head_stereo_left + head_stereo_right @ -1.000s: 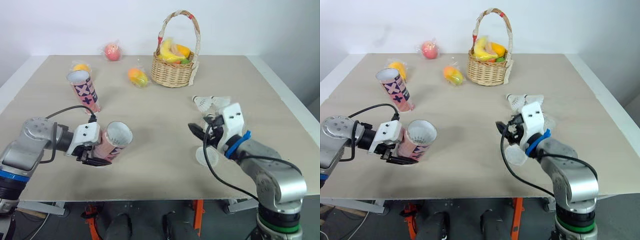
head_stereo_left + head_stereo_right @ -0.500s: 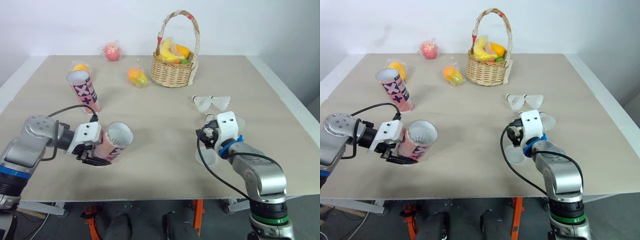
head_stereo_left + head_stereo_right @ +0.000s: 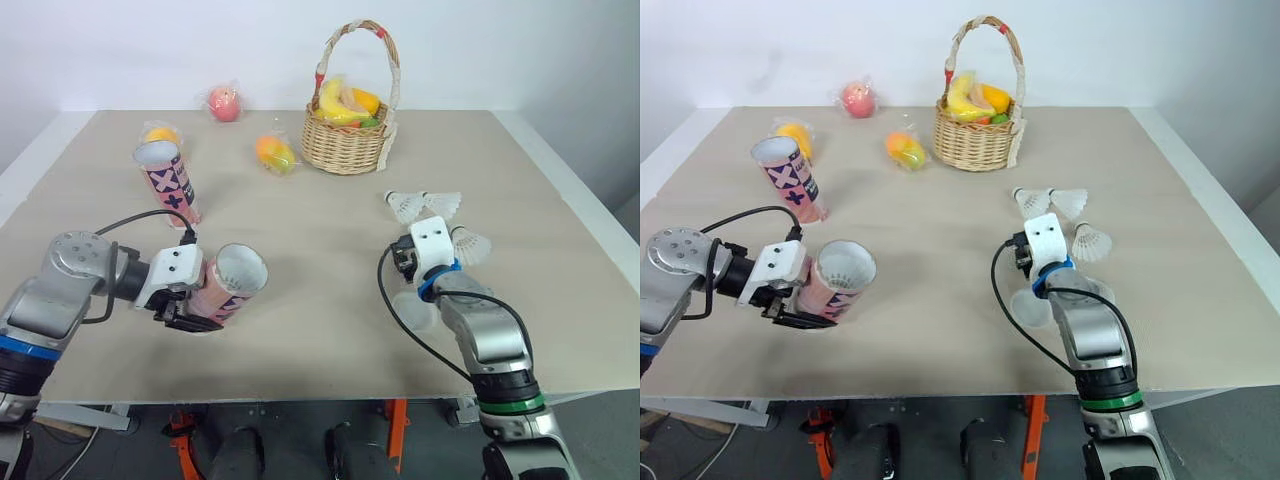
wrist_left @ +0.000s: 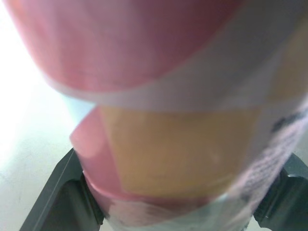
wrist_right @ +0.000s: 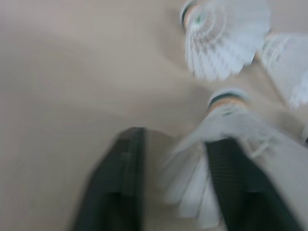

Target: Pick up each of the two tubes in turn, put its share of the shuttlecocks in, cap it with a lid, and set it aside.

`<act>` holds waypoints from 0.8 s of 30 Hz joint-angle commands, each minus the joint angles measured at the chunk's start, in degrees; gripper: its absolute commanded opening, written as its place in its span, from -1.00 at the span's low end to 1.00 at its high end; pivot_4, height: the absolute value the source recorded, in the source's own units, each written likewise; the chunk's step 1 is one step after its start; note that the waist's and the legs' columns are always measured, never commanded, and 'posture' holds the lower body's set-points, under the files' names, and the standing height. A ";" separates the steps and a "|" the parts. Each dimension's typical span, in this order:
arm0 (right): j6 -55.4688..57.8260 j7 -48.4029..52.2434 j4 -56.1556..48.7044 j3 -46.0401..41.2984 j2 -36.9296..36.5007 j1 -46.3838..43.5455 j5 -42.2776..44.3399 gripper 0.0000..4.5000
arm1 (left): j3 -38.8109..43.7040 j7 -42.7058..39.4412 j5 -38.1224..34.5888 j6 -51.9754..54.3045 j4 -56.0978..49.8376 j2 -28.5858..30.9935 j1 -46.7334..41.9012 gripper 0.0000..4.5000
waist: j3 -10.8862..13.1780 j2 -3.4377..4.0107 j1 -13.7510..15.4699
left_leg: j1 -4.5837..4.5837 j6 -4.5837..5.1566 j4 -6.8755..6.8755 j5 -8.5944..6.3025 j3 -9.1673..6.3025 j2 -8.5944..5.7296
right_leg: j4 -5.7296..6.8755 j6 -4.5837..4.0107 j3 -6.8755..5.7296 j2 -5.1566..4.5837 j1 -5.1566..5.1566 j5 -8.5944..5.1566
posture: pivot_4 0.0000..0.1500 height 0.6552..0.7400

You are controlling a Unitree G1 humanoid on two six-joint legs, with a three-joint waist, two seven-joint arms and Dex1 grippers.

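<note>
On table (image 3: 330, 240), two tubes (image 3: 170, 185), four shuttlecocks (image 3: 405, 206)

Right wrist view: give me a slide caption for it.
Right claw open at one shuttlecock, a second shuttlecock lying just beyond on the table.

L gripper (image 3: 199, 318): elbow bent, held low, clamped on tube (image 3: 226, 290). R gripper (image 5: 175, 142): forearm fwd, fingers apart.

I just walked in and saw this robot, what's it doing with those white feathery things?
It is packing shuttlecocks into tubes. Its left gripper holds a pink tube, tipped with the open mouth toward the other arm. Its right gripper is open, low over the table, with one shuttlecock between its fingers. A second tube waits farther back, open.
</note>
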 commanded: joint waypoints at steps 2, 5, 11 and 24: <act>-1.09 1.51 -3.23 0.25 0.22 -0.14 -0.23 -0.99 | 1.17 0.43 -1.03 0.61 -2.01 0.42 0.89 0.48 | 0.00 0.00 0.00 | 0.00 0.00 0.00 0.00 0.00 0.00 | 0.00 0.00 0.01 0.00 0.00 0.00 | 1.00 1.00; -0.42 2.80 -5.93 0.49 0.03 0.67 -0.09 -0.99 | 1.24 0.53 -0.96 0.64 -2.03 0.32 1.08 0.48 | 0.00 0.00 -0.02 | 0.00 0.00 0.00 0.00 0.01 0.00 | 0.00 0.00 0.01 -0.01 0.00 0.00 | 1.00 1.00; -1.15 10.84 -15.36 0.58 -2.88 2.98 3.70 -0.99 | 0.69 0.64 -0.84 0.43 -1.45 -0.32 0.43 0.48 | 0.00 0.00 0.09 | 0.00 0.00 0.00 0.00 -0.01 0.01 | 0.00 0.00 -0.01 0.00 0.01 0.00 | 1.00 1.00; -18.27 45.76 -18.82 1.71 -14.23 -11.02 20.87 -0.99 | -0.30 -0.21 -0.14 -0.42 0.76 -0.78 -1.55 0.48 | 0.06 0.03 0.17 | 0.04 0.04 0.08 0.02 -0.03 0.05 | -0.01 0.00 -0.08 0.03 0.07 0.08 | 1.00 1.00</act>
